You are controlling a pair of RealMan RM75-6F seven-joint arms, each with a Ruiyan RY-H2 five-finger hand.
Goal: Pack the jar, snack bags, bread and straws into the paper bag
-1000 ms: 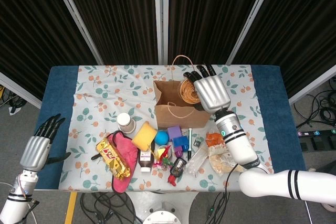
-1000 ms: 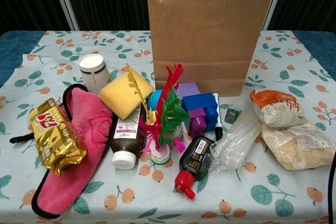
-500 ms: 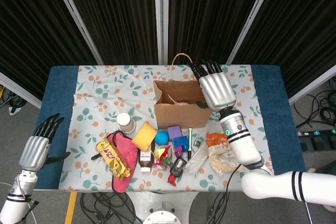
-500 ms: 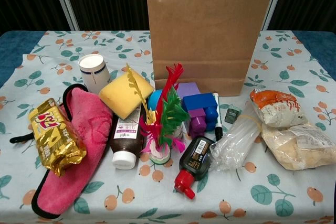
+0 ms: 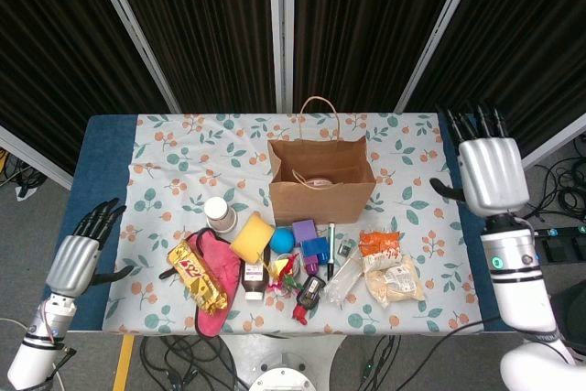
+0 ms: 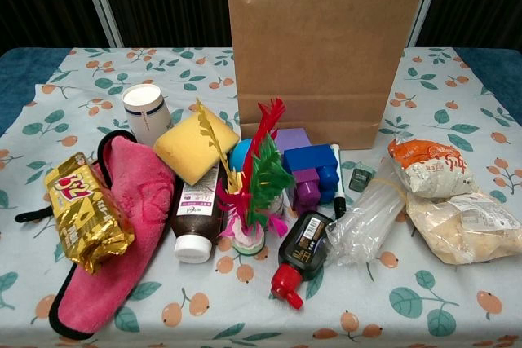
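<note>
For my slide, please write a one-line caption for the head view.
Paper bag stands open behind the cluttered items; both hands, left and right, hover empty at the table's sides.

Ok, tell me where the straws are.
Chest view, right of centre: the bundle of clear straws lies on the tablecloth, between the black bottle and the bread bag.

R hand (image 5: 493,174) is pulled back from over paper bag (image 5: 322,178) to table's right edge, fingers spread, empty. Jar (image 5: 317,180) is now seen inside bag.
</note>
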